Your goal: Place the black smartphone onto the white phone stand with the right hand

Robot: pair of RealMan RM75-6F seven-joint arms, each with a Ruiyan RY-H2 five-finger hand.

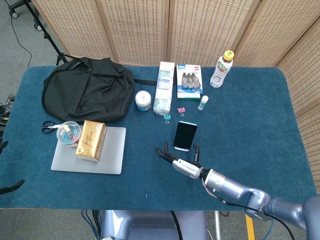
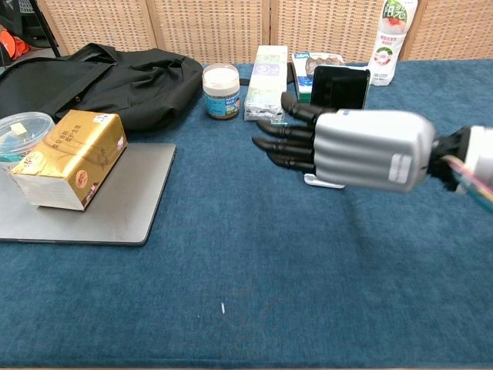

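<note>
The black smartphone [image 1: 185, 135] leans upright on the white phone stand [image 2: 322, 181] near the table's middle; in the chest view only the top of the smartphone [image 2: 340, 85] and a bit of the stand's base show behind my hand. My right hand [image 1: 181, 162] hovers just in front of the phone, open, its fingers spread and touching nothing. In the chest view that right hand [image 2: 354, 146] fills the centre right and hides most of the stand. My left hand shows only at the far left edge of the head view.
A black bag [image 1: 87, 90] lies back left. A gold box [image 1: 91, 139] sits on a grey laptop [image 1: 112, 152]. A jar [image 1: 143, 100], tall carton [image 1: 164, 89], correction-tape pack [image 1: 189, 81], bottle [image 1: 222, 69], glue stick [image 1: 202, 103] and clips [image 1: 167, 117] stand behind the phone.
</note>
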